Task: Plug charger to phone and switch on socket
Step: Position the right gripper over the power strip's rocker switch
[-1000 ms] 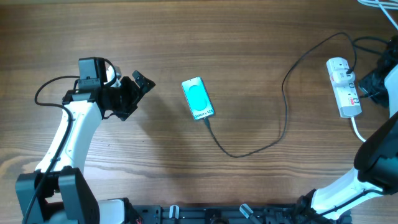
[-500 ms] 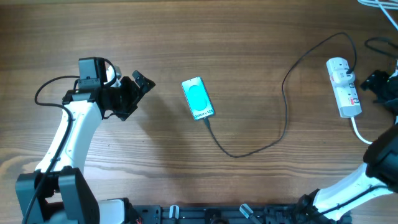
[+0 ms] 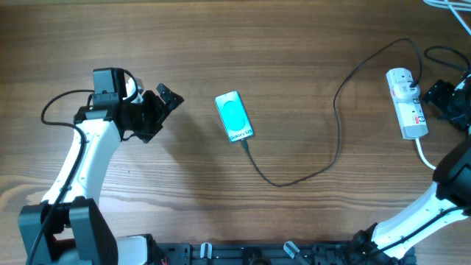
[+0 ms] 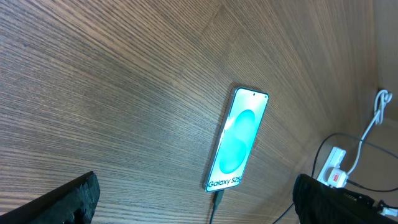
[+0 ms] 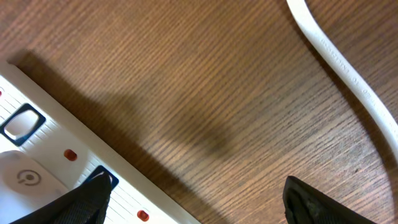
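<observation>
Wooden table (image 3: pixel 294 44), charger (image 3: pixel 337 132) between phone (image 3: pixel 234 116) and socket (image 3: pixel 407 110), left hand (image 3: pixel 163 116) wide, right hand (image 5: pixel 199 204) wide by socket.

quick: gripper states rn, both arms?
Left gripper: open, fingers spread, holding nothing.
Right gripper: open, empty, next to the socket.

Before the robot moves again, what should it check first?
1. Tip of the charger in the phone: ok, looks plugged in.
2. Other end of the charger at the socket: ok.
3. Switch on the socket turned on: cannot tell.
4. The right gripper open and empty, next to the socket: ok.
5. The left gripper open, apart from the phone: ok.
</observation>
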